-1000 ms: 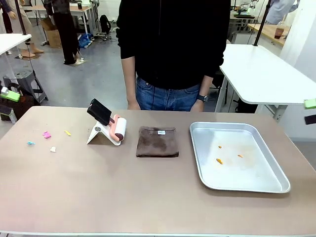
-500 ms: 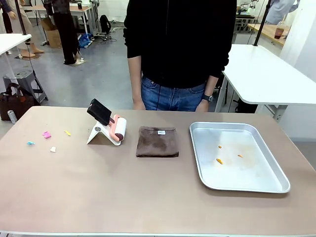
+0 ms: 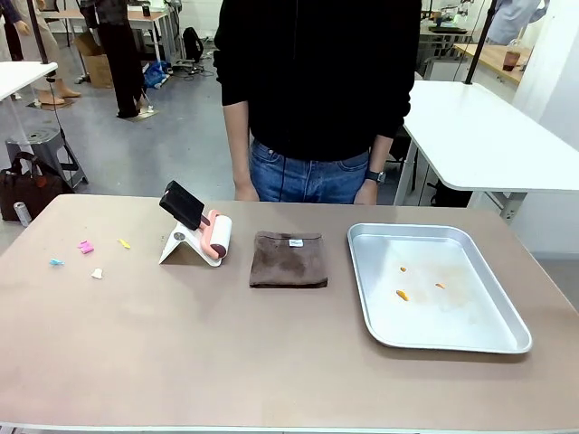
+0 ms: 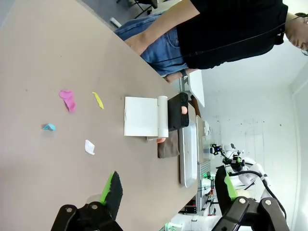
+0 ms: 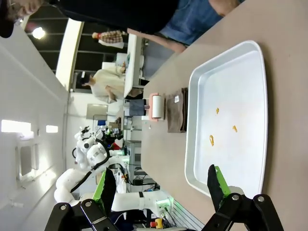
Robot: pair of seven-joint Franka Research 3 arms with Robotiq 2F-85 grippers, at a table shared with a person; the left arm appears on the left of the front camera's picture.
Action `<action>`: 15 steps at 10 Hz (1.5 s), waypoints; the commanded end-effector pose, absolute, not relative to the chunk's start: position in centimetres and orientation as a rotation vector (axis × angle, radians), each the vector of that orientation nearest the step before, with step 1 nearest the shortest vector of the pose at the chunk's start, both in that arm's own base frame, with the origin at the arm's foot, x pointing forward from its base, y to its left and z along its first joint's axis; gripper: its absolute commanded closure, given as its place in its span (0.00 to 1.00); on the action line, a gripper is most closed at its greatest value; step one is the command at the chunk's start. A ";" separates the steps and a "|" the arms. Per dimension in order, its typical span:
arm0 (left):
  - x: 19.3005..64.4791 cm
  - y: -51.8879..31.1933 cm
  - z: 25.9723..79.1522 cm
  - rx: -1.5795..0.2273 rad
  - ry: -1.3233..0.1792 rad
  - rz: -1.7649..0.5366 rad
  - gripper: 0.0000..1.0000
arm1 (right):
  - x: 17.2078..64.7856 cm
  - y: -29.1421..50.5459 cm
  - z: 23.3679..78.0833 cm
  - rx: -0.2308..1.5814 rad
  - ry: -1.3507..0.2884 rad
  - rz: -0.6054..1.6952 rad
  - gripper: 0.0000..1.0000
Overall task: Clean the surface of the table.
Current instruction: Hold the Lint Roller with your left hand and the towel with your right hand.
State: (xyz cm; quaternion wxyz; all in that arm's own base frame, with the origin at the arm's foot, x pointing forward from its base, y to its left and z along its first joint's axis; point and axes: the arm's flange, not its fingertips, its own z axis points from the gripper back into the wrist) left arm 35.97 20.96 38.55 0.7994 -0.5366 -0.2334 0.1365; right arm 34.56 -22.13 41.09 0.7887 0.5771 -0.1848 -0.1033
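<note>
Table [image 3: 271,362] lies under left gripper [image 4: 169,185] and right gripper [image 5: 159,179], both seemingly hovering, jaws spread apart.

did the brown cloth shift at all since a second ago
No. The brown cloth lies the same gap left of the metal tray as before.

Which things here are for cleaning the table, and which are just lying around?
For the job: the table, coloured paper scraps, lint roller, brown cloth.
Probably just lying about: metal tray with orange crumbs, dark bag on the floor, white table.
</note>
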 end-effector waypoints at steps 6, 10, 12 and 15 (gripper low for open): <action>36.1 20.1 40.3 -1.116 -0.490 0.251 0.00 | 34.8 -19.7 42.7 1.157 -0.423 -0.229 0.00; 38.2 14.0 48.4 -0.997 -0.445 0.079 0.00 | 36.5 -6.9 49.3 0.920 -0.423 0.019 0.00; 39.7 8.6 51.7 -0.915 -0.364 0.086 0.00 | 37.5 0.3 50.9 0.789 -0.420 0.131 0.00; 42.7 -0.8 55.0 -0.701 -0.361 -0.024 0.00 | 40.3 13.2 51.6 0.498 -0.339 0.351 0.00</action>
